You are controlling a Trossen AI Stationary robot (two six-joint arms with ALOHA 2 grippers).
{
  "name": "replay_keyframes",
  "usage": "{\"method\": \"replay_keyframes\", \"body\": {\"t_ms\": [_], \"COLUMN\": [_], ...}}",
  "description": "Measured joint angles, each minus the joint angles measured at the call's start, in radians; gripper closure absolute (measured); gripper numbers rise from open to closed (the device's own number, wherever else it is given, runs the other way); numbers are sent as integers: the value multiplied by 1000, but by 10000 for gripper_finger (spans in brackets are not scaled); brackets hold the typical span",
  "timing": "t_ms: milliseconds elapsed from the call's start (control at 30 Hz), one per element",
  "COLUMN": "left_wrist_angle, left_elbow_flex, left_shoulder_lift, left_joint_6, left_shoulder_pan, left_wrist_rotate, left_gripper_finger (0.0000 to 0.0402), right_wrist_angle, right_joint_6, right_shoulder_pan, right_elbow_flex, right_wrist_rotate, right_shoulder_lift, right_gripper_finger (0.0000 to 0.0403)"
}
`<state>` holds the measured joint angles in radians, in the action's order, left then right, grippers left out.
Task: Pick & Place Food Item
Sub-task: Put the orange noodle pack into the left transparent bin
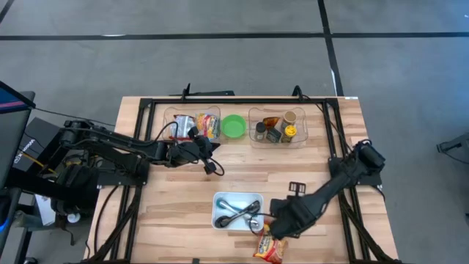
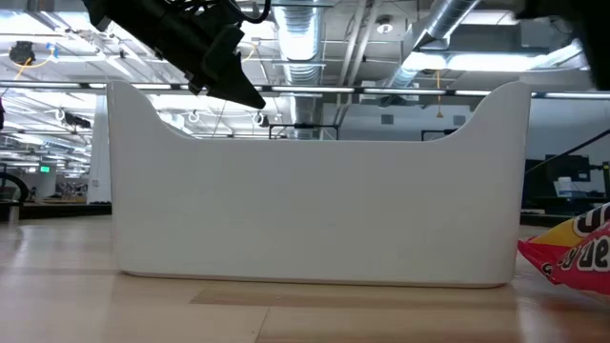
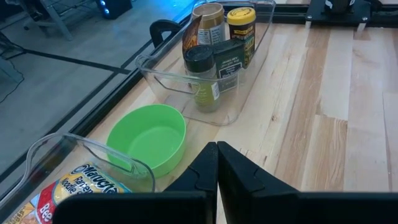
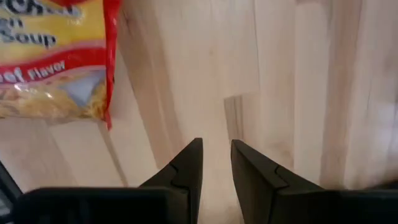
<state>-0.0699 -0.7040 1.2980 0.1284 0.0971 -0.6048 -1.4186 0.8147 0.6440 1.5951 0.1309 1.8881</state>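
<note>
R claw (image 4: 216, 163): slightly open, empty, over tabletop (image 1: 183, 191) beside noodle pack (image 1: 269, 247).
L claw (image 3: 216, 163): closed, empty, near green bowl (image 3: 148, 137).

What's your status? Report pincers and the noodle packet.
Left pincer shut, empty, near green bowl. Right pincer slightly parted, empty, above table beside noodle packet. Packet flat near white tray. Nothing blocking.

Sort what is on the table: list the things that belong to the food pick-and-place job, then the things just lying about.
In the job:
- ramen soup packet on the table's near edge
- right gripper, empty, beside that packet
- clear bin of noodle packets

Lying about:
- green bowl
- clear bin of spice jars
- white tray of utensils
- left gripper, shut, empty
</note>
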Motion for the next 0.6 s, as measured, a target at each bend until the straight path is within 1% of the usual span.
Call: {"method": "replay_keyframes", "body": {"t_ms": [167, 400, 467, 600], "left_wrist_angle": [0, 0, 0, 1], "left_elbow_flex": [0, 0, 0, 0], "left_shoulder_lift": [0, 0, 0, 0], "left_joint_6": [0, 0, 0, 0], "left_shoulder_pan": [0, 0, 0, 0], "left_wrist_rotate": [0, 0, 0, 0], "left_gripper_finger": [399, 399, 399, 399], "right_wrist_angle": [-38, -32, -37, -38], "right_joint_6": [125, 227, 259, 268], "right_shoulder_pan": [72, 155, 163, 161], "right_elbow_flex": [0, 0, 0, 0], "right_wrist_rotate": [21, 109, 109, 68], "right_shoulder_lift": [0, 0, 0, 0], "right_gripper_finger": [326, 326, 326, 326]}}
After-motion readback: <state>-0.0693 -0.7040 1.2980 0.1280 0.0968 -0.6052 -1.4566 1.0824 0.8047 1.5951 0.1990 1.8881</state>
